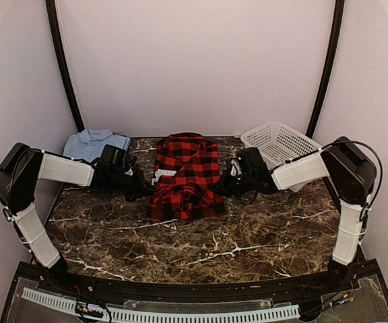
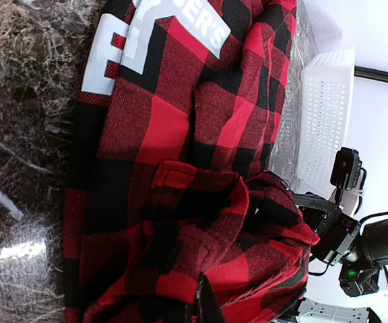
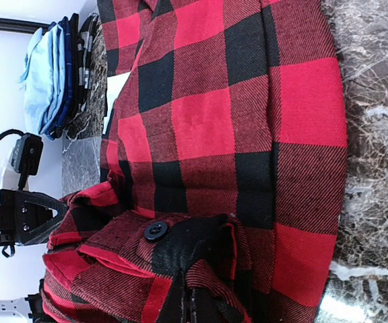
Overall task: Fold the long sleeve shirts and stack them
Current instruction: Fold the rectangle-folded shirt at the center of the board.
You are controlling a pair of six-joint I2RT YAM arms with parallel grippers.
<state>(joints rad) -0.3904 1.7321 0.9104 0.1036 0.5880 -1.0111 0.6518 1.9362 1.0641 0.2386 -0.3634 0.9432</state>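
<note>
top external view: a large red-and-black buffalo-check flannel shirt (image 1: pixel 187 176) lies partly folded on the dark marble desk (image 1: pixel 180 245), between the two tools. the left tool (image 1: pixel 147 190) is clamped on the flannel's left edge, and the right tool (image 1: pixel 226 183) is clamped on bunched flannel opposite. a folded plain light blue shirt (image 1: pixel 89 143) sits behind the left tool and a white plastic mesh basket (image 1: pixel 278 142) behind the right tool. in the right wrist view, a darker blue shirt (image 3: pixel 67 67) lies stacked against the light blue one.

We see the left claw (image 2: pixel 199 304) and right claw (image 3: pixel 188 303) pinching the red-and-black flannel shirt (image 1: pixel 186 176). Its white label (image 2: pixel 100 70) runs off the top edge.
</note>
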